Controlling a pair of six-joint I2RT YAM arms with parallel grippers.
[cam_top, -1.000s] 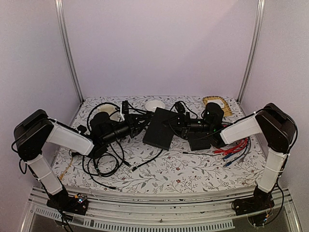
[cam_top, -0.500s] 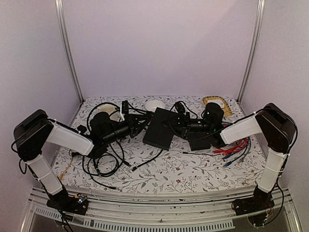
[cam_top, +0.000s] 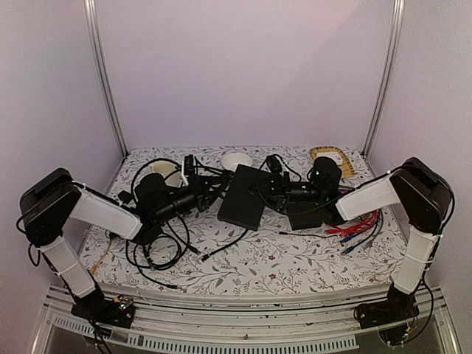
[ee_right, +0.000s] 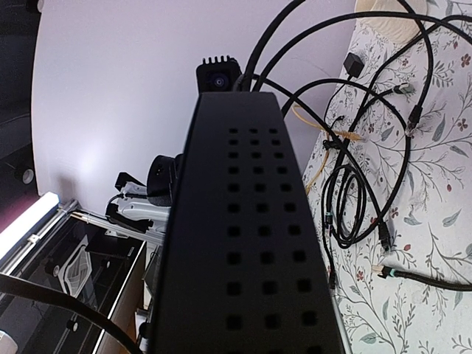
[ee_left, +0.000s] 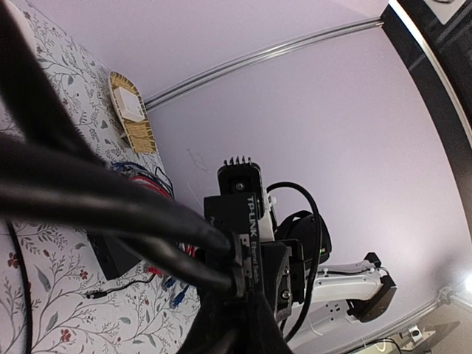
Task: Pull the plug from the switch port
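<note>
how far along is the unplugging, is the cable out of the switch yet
Done: the left tool and right tool are both at the switch, on opposite sides. In hand: the left one is at the port edge, where black cables run into the box; the right seems to brace it. Left: the cables look still connected, though the ports are blurred, so the pull remains.

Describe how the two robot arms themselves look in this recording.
The left arm and right arm match: white shells on the long links, bulky black housings at the elbows, black toward the wrists. A thin black cable loops beside each lower link. No sleeves; no markings are legible.
</note>
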